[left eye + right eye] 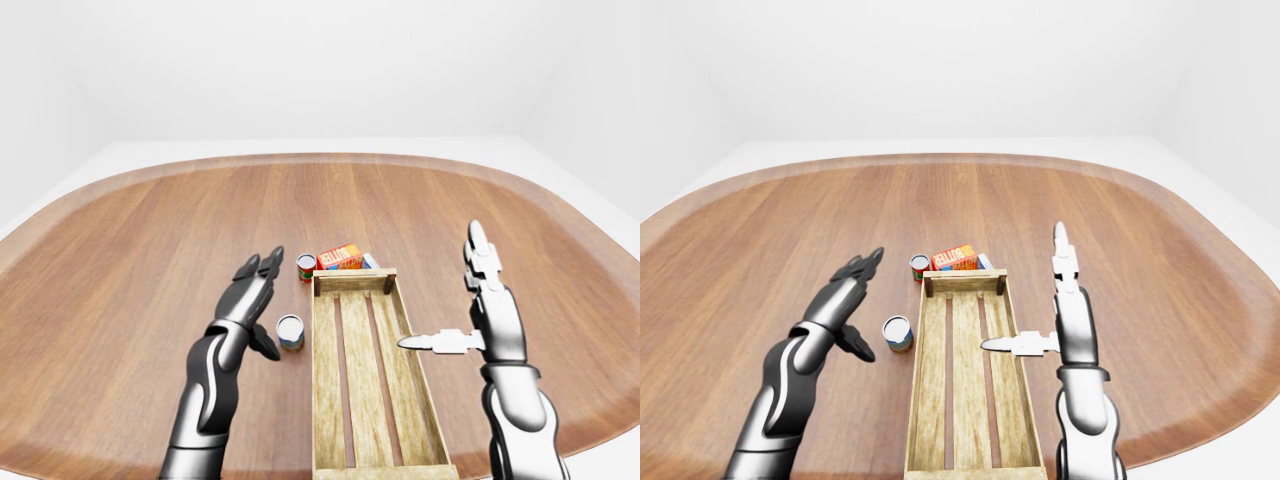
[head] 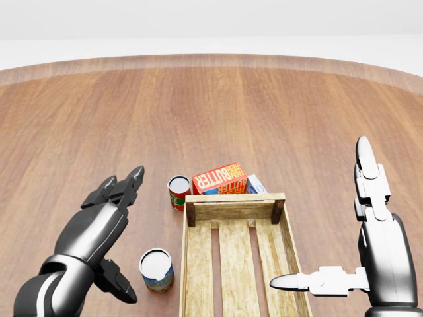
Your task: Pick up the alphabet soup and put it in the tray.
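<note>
Tabletop [image 2: 277, 112]: alphabet soup [image 2: 157, 270] just beside left fingers [image 2: 117, 282], untouched.

Left hand [image 2: 106, 228] dark, fingers spread, thumb tucked low; right hand [image 2: 370, 244] pale, fingers straight up, thumb pointing left

Only "BUTTER" reads clearly, on the orange box [image 2: 220, 179].

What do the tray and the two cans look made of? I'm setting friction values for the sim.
The tray looks like unfinished pale wood: separate slats, visible grain, matte. The nearer can and the farther can look like metal with paper labels, judging by their pale flat tops and printed sides; as renders, that stays a guess. The table looks like polished brown wood.
</note>
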Controlling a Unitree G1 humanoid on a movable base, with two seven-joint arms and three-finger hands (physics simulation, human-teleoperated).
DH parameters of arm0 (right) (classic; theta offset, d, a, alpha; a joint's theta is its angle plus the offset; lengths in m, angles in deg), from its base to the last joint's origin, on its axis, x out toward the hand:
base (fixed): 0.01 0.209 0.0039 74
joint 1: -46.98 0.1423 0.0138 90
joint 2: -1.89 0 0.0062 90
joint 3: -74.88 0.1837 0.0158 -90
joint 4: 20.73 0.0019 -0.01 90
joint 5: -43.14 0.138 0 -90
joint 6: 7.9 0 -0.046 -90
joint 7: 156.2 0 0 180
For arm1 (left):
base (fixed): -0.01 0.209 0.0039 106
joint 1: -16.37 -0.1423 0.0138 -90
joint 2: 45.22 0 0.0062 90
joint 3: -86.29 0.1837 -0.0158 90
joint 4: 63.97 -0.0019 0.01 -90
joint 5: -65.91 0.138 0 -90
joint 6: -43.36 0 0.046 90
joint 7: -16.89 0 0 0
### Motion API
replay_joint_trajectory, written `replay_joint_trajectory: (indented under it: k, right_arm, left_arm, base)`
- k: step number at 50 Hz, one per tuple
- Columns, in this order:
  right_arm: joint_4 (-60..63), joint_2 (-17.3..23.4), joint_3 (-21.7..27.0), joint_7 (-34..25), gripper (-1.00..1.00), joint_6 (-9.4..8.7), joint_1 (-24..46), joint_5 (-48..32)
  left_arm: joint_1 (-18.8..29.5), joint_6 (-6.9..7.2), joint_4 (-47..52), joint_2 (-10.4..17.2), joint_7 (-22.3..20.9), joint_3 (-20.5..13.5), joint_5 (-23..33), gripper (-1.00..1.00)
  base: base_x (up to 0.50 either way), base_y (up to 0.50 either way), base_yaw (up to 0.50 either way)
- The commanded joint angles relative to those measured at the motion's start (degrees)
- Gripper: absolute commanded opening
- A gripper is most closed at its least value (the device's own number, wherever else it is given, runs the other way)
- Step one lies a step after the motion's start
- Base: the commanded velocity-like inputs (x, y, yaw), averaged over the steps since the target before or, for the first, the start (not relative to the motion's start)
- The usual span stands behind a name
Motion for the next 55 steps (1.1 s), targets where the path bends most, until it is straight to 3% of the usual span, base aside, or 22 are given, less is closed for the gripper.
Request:
replay_joint_trajectory:
  k: [1,4,5,12,23,55]
  right_arm:
    - [-0.35,0.01,0.08,-0.04,1.00,0.00,-0.11,-0.02]
    - [-0.17,0.04,0.23,-0.15,1.00,0.00,-0.12,0.11]
    - [-0.39,0.10,0.44,-0.12,1.00,0.00,0.02,0.18]
    - [-0.41,0.09,0.54,-0.19,1.00,0.00,0.01,0.19]
    - [-0.55,0.01,0.97,-0.32,1.00,0.00,0.02,0.45]
    - [0.25,-0.16,1.83,-0.91,1.00,0.00,-0.34,1.12]
  left_arm:
    - [3.57,0.00,-5.81,0.96,-4.88,0.28,7.76,1.00]
    - [4.53,0.00,-6.49,1.22,-6.12,-0.01,9.26,1.00]
    - [4.97,0.00,-6.76,1.19,-8.59,0.09,9.70,1.00]
    - [7.47,0.00,-9.87,1.51,-9.36,-0.17,13.18,1.00]
    - [9.13,0.00,-13.80,0.76,-9.00,0.40,13.41,1.00]
    - [14.25,0.00,-31.02,-0.39,-1.75,3.33,12.97,1.00]
  base:
    - [0.00,0.00,0.00]
    - [0.00,0.00,0.00]
    - [0.00,0.00,0.00]
    - [0.00,0.00,0.00]
    - [0.00,0.00,0.00]
    - [0.00,0.00,0.00]
